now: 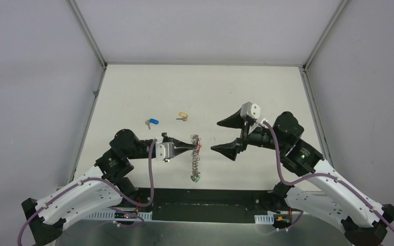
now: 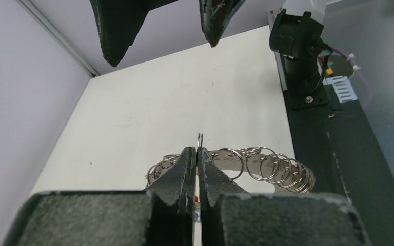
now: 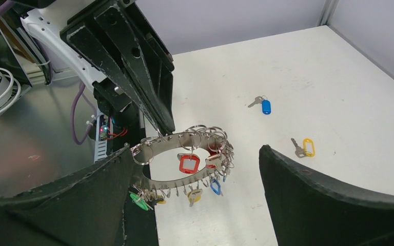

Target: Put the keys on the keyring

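The left end effector (image 1: 197,147), pressed together, pinches the silvery-grey metal keyring loop (image 1: 195,163) strung with tagged keys. Just right of the keyring, the right end effector (image 1: 214,136) is spread and holds nothing. Beyond the keyring, a blue-tagged silver key (image 1: 152,122) and a yellow-tagged silver key (image 1: 183,116) lie on the white counter (image 1: 133,92). The next move is probably to fetch one.

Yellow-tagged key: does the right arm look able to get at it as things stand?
Probably yes. The right gripper is open and empty; the yellow-tagged key lies alone on the table, with nothing between them. The left gripper, shut on the keyring, is off that path.
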You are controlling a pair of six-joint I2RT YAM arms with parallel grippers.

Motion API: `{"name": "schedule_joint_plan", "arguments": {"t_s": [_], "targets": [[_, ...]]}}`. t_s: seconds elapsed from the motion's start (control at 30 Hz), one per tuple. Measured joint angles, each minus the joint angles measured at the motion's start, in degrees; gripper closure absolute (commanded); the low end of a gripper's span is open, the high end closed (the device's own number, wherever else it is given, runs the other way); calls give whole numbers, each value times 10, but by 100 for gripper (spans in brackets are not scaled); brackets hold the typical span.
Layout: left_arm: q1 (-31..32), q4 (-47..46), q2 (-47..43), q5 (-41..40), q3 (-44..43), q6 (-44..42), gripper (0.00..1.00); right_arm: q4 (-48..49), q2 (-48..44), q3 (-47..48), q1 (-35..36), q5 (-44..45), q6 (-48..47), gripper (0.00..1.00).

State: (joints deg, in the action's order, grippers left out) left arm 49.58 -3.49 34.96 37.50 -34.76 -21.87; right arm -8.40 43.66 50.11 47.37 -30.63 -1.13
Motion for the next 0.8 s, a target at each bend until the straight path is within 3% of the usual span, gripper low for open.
{"name": "schedule_joint_plan", "arguments": {"t_s": [0.17, 0.43, 0.6, 0.8], "targets": [[0, -61, 28, -31, 15, 127, 100, -5, 0, -3, 0, 0, -1, 6], [0, -239, 103, -101, 93, 354, 100, -6, 1, -16, 0, 3, 1, 5], [0, -292, 132, -131, 97, 404, 100, -9, 2, -26, 0, 5, 5, 1], [0, -228, 147, -172, 43, 402, 100, -9, 16, -31, 0, 44, 41, 1]]}}
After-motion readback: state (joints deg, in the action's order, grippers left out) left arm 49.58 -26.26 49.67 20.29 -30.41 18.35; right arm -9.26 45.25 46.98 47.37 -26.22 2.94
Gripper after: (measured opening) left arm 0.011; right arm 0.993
